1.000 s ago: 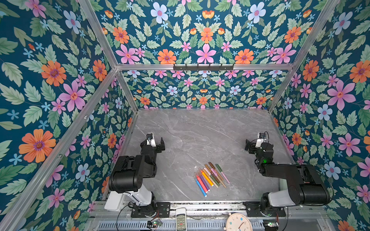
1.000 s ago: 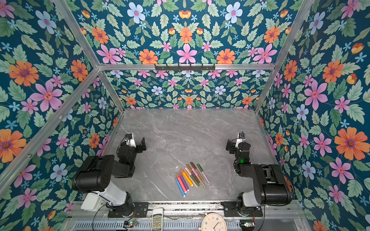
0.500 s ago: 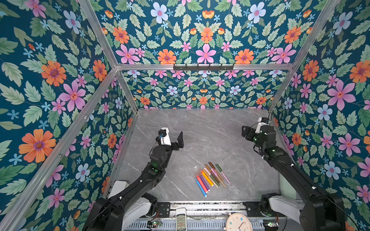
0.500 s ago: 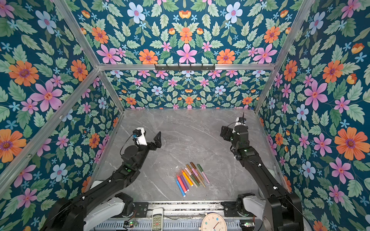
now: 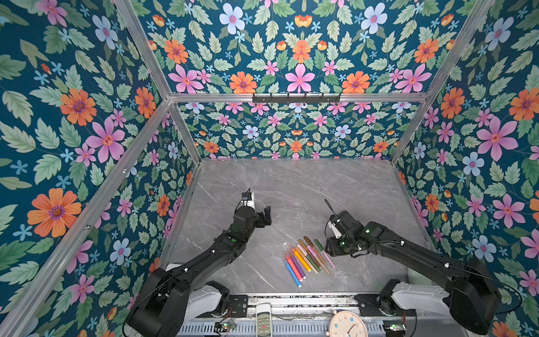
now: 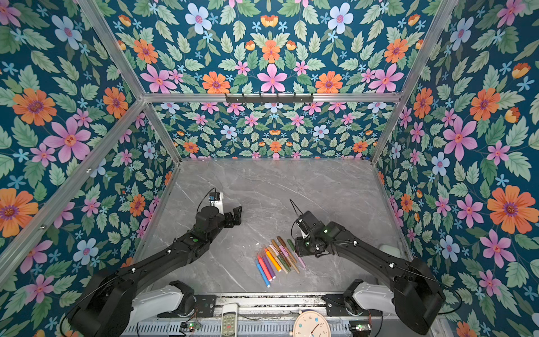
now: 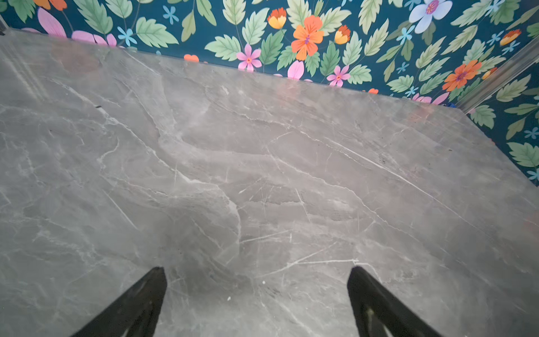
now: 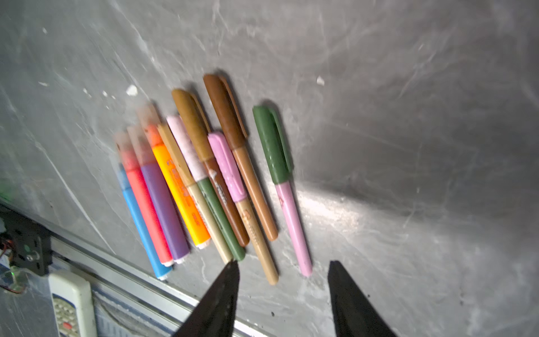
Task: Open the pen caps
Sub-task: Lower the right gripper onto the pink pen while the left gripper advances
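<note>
Right pincer [image 8: 283,264], mine, hangs partly open and empty near the barrel ends of 10 pens [image 8: 214,204] lying side by side on the table [image 5: 291,186], pen caps [image 8: 272,143] all on; my left pincer [image 7: 256,267] gapes wide, empty.

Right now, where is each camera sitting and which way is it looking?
Both top views: high over the front edge, looking down at the table and pens; the left arm and right arm show.
Left wrist: on the left arm, looking across bare table towards a flowery wall; the left fingers show, wide apart.
Right wrist: on the right arm, looking down at the pens; the right fingers show, apart.
Shared: right wrist and top views both see the pens and the remote.
</note>
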You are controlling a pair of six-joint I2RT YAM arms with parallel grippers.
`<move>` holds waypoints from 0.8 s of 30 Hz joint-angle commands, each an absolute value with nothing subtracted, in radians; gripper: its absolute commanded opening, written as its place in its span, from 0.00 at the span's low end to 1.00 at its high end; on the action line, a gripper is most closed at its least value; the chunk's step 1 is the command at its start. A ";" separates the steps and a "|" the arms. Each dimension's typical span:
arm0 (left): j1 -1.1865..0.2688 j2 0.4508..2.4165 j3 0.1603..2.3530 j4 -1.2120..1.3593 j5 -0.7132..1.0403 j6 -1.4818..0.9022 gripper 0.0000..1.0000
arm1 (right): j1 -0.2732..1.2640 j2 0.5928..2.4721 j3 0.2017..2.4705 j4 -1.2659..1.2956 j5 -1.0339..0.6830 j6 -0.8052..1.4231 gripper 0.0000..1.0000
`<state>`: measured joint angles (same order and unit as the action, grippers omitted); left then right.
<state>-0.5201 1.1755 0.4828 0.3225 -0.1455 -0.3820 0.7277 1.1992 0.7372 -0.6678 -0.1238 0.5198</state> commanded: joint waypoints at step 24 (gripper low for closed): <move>-0.515 1.075 0.417 0.341 -0.136 -0.388 1.00 | 0.801 1.395 0.686 -0.628 -0.031 0.551 0.32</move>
